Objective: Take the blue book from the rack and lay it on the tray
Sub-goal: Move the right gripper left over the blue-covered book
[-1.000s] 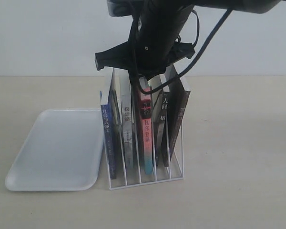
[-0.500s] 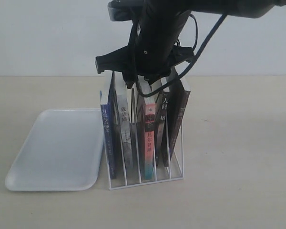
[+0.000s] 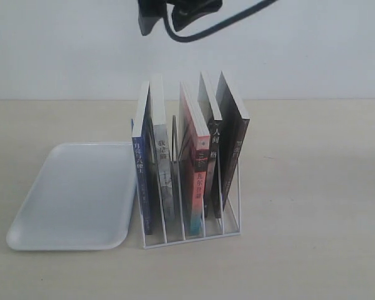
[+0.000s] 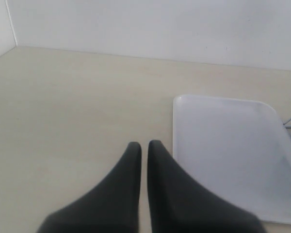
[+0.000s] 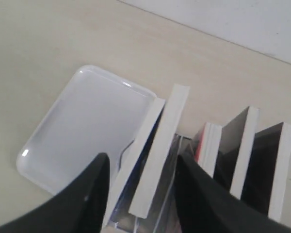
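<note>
Right gripper (image 5: 143, 158) hangs above the rack (image 3: 194, 240), jaws spread wide and empty over the book tops at its tray-side end, seemingly placed to drop astride one. The blue book (image 3: 141, 181) stands upright in the rack's end slot, next to the tray (image 3: 75, 194) lying just beside the rack. Nearly closed on nothing, the left gripper (image 4: 144, 144) sits beyond the tray.

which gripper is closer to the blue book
Right. The right gripper hangs open above the blue book; the left gripper is over the table beside the tray.
</note>
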Robot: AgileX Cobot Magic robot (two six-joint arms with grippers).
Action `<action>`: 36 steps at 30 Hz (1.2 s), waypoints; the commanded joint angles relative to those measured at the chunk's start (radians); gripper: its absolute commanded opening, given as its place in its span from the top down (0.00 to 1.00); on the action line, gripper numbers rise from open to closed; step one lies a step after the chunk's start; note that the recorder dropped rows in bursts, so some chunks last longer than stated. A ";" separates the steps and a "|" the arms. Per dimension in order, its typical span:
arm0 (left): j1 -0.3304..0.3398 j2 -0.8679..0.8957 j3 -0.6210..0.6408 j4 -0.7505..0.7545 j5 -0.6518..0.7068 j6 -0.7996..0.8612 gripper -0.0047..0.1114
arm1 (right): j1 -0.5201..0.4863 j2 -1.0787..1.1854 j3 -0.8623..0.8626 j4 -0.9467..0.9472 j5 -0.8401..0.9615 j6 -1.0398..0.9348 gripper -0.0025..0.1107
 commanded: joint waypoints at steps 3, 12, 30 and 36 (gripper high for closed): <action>-0.005 -0.002 0.004 0.001 -0.003 -0.008 0.92 | 0.047 0.073 -0.106 0.021 0.075 -0.018 0.61; -0.005 -0.002 0.004 0.001 -0.003 -0.008 0.92 | 0.048 0.206 -0.113 -0.017 0.069 0.019 0.61; -0.005 -0.002 0.004 0.001 -0.003 -0.008 0.92 | 0.048 0.276 -0.110 -0.040 0.070 0.051 0.61; -0.005 -0.002 0.004 0.001 -0.003 -0.008 0.92 | 0.046 0.276 -0.110 -0.042 0.073 0.061 0.61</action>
